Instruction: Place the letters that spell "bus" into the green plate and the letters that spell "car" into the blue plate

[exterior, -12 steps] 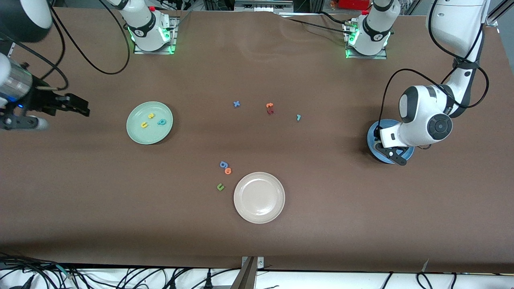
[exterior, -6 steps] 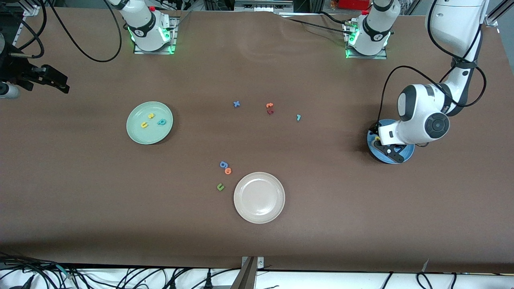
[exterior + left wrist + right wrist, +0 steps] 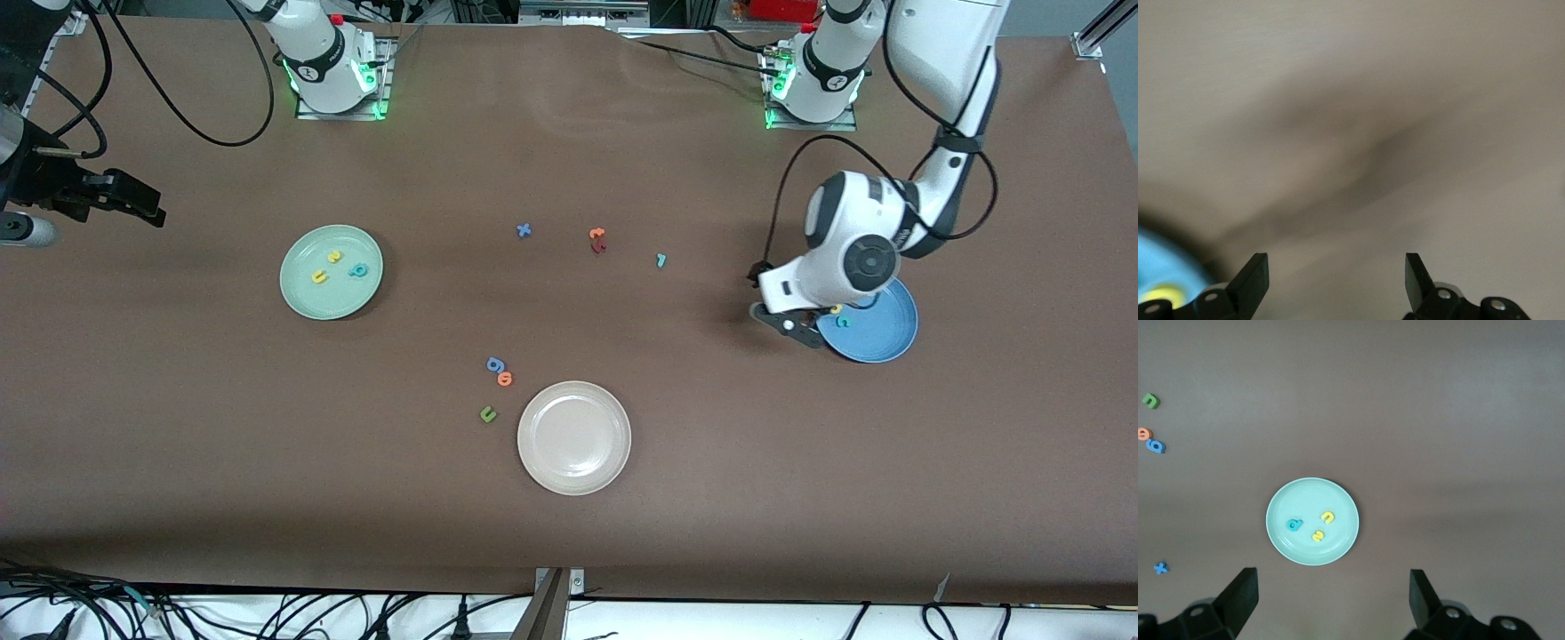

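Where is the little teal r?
The teal r lies on the bare table, between the orange and red letters and the blue plate.

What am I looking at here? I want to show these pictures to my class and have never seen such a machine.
These are two robot arms bolted at one edge of a brown table. The wide picture comes from a high camera facing them; the other two come from cameras on each arm's wrist.

The arms sort small foam letters. The green plate holds a teal b, a yellow u and a yellow s. The blue plate holds a yellow a and a teal c. The teal r lies loose on the table, as do other spare letters. A beige plate is empty.

The left gripper is by the blue plate's rim, jaws open, holding nothing. The right gripper waits near its end of the table, jaws open and empty.
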Robot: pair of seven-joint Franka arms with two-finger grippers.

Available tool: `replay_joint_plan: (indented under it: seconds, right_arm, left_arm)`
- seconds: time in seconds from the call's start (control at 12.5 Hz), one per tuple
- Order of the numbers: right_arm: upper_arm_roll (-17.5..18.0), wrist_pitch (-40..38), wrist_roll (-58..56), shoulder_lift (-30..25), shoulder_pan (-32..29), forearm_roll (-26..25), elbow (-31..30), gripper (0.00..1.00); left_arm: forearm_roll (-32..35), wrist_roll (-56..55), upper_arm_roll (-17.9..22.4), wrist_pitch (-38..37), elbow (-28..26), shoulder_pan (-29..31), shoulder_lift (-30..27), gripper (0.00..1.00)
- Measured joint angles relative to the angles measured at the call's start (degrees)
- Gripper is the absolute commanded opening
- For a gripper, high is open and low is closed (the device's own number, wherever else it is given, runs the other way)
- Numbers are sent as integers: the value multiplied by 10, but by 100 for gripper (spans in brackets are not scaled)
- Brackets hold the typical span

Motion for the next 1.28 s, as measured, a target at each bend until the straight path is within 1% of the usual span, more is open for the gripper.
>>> replay_joint_plan:
  seconds: [0.32, 0.48, 0.64, 0.8, 0.96, 1.12, 1.2, 1.28]
  right_arm:
    - [-1, 11, 1, 0, -2, 0, 2, 100]
    - [-1, 12, 1, 0, -4, 0, 2, 100]
    - [-1, 12, 1, 0, -4, 0, 2, 100]
    - [-1, 12, 1, 0, -4, 0, 2, 100]
    - [-1, 12, 1, 0, -4, 0, 2, 100]
    - [-1, 12, 1, 0, -4, 1, 2, 100]
    - [-1, 12, 1, 0, -4, 1, 2, 100]
    - [-1, 12, 1, 0, -4, 1, 2, 100]
  left_arm:
    - [0, -65, -53, 26, -1, -28, 1, 88]
    - [0, -77, -77, 58, -5, -37, 5, 88]
    - [0, -94, -88, 97, -15, -59, 11, 88]
    - [0, -110, -94, 132, -28, -78, 17, 77]
    - [0, -130, -94, 147, -42, -89, 19, 77]
    - [0, -139, -93, 148, -47, -89, 19, 71]
    - [0, -142, -94, 151, -50, -90, 19, 62]
    - [0, -149, -94, 159, -55, -92, 20, 58]
